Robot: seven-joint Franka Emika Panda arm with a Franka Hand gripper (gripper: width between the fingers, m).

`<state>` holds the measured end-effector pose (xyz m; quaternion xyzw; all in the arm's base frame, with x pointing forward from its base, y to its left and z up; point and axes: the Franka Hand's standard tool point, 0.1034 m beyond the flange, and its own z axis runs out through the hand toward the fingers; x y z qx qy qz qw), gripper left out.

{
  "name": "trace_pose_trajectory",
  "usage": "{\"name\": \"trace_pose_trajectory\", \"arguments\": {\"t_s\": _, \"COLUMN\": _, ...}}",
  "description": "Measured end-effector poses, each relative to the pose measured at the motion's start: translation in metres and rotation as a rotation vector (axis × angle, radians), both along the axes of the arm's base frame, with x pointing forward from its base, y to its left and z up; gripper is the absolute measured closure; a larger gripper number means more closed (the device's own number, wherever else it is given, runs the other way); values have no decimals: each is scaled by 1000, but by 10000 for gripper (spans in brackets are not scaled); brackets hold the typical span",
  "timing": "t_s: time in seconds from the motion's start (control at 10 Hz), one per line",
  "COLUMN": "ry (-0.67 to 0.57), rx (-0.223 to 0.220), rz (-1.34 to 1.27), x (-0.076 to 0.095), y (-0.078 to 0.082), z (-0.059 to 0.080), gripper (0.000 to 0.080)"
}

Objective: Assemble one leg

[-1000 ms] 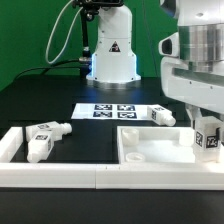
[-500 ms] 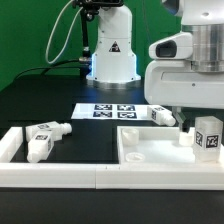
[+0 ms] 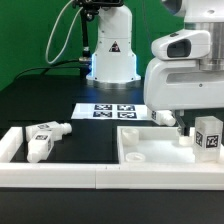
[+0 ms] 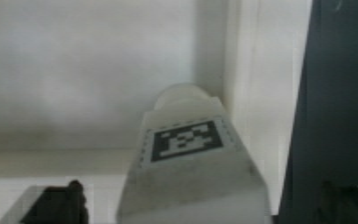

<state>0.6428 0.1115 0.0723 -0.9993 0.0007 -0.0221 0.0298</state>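
The black table (image 3: 45, 100) filled the scene, and the arm's big white wrist housing (image 3: 185, 75) hung over the exterior view's right side, a dark finger showing beneath it. Below it lay the white tabletop (image 3: 150, 150), a tray-like square at the near right, and a tagged leg (image 3: 208, 135) stood upright at its right edge, just beside the housing. The wrist view looked straight down on that leg (image 4: 190, 150), tag facing the camera, with one dark fingertip (image 4: 55, 200) showing to one side of it; the gripper (image 4: 190, 205) was not closed on the post. Farther back, the marker board (image 3: 110, 111) lay flat at centre. Over on the left, two more legs (image 3: 42, 140) rested near the white rail (image 3: 40, 173), one on top of the other.
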Motion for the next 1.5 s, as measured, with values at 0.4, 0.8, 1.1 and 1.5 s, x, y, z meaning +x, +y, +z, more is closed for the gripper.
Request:
{"name": "trace_pose_trajectory", "arguments": {"t_s": 0.4, "ry": 14, "rx": 19, "rz": -303, "x": 0, "y": 0, "z": -1, "gripper": 514}}
{"name": "trace_pose_trajectory", "arguments": {"t_s": 0.8, "ry": 71, "rx": 80, "rz": -963, "x": -1, "y": -3, "z": -2, "gripper": 514}}
{"name": "trace_pose_trajectory", "arguments": {"t_s": 1.1, "ry": 92, "rx": 94, "rz": -1141, "x": -1, "y": -3, "z": -2, "gripper": 513}}
{"name": "trace_pose_trajectory", "arguments": {"t_s": 1.5, "ry": 136, "rx": 196, "rz": -1592, "x": -3, "y": -5, "z": -2, "gripper": 512}}
